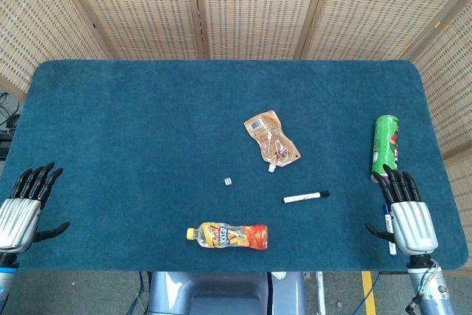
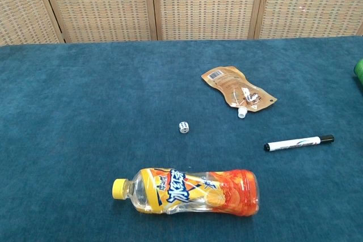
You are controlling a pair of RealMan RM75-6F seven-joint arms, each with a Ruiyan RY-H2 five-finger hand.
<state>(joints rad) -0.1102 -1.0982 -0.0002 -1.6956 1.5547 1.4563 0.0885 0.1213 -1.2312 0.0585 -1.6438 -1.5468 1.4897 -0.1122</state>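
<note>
Green chip can [image 1: 386, 147] lies just ahead of the right hand [image 1: 408, 214], whose fingers are spread over a blue marker [image 1: 387, 224] without grasping, while the left hand [image 1: 26, 206] hovers released, so nothing looks begun; any pickup calls for closing.

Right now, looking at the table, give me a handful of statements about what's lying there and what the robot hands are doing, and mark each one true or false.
1. The orange drink bottle lies on its side with its yellow cap pointing left. True.
2. The right robot hand grips the green chip can. False: its fingers are spread near the lying can and it holds nothing.
3. The small white die sits between the bottle and the brown spouted pouch. True.
4. The black-capped marker rests on top of the pouch. False: it lies apart on the blue mat.
5. The left robot hand holds the die. False: it is empty.
</note>
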